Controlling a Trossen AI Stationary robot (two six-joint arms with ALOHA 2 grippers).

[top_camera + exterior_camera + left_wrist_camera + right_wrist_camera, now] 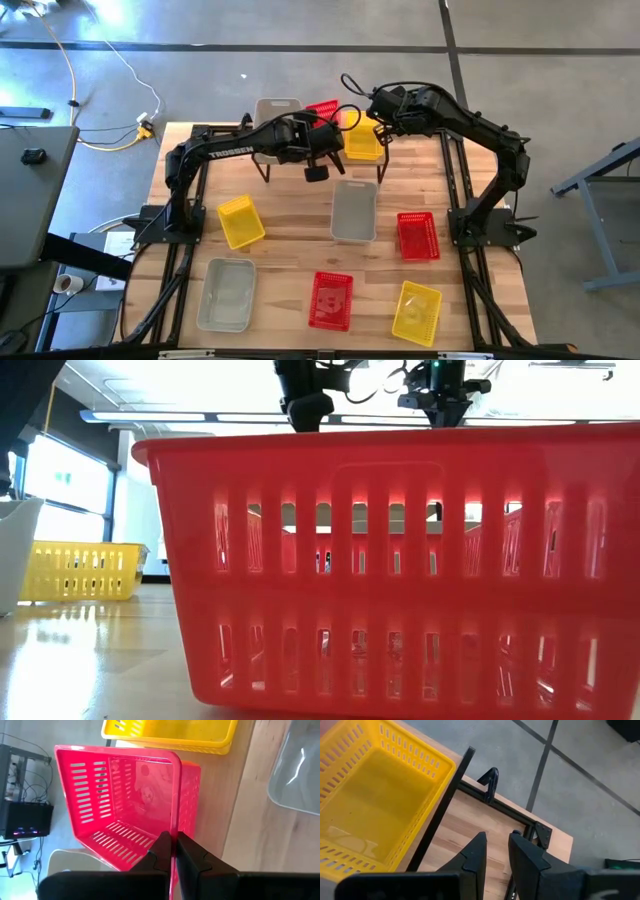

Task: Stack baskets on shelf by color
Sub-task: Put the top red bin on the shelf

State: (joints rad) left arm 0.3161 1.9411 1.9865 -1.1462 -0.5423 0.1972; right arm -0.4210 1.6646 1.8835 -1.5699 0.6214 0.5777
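Note:
The shelf [268, 160] stands at the table's far middle, its black edge [447, 795] showing in the right wrist view. A pale grey basket [278, 108] and a yellow basket [362, 140] sit on it. My left gripper [318, 150] is over the shelf's middle, shut on a red mesh basket [322, 108] between those two. Whether the red basket's bottom rests on the shelf is hidden by the arm. My right gripper [497, 845] is open just past the yellow basket's [375, 805] right end and holds nothing. My left gripper pinches the red basket's side wall at its rim [173, 827], one finger [159, 851] inside the basket and the other outside. The fingers come from above, pointing down. The basket sits tilted in the hold.
On the table lie a yellow basket [240, 220], a grey basket [353, 210], a red basket [417, 235], and along the near edge a grey [226, 293], a red [331, 300] and a yellow basket [417, 312]. The near red one [400, 560] fills the low view.

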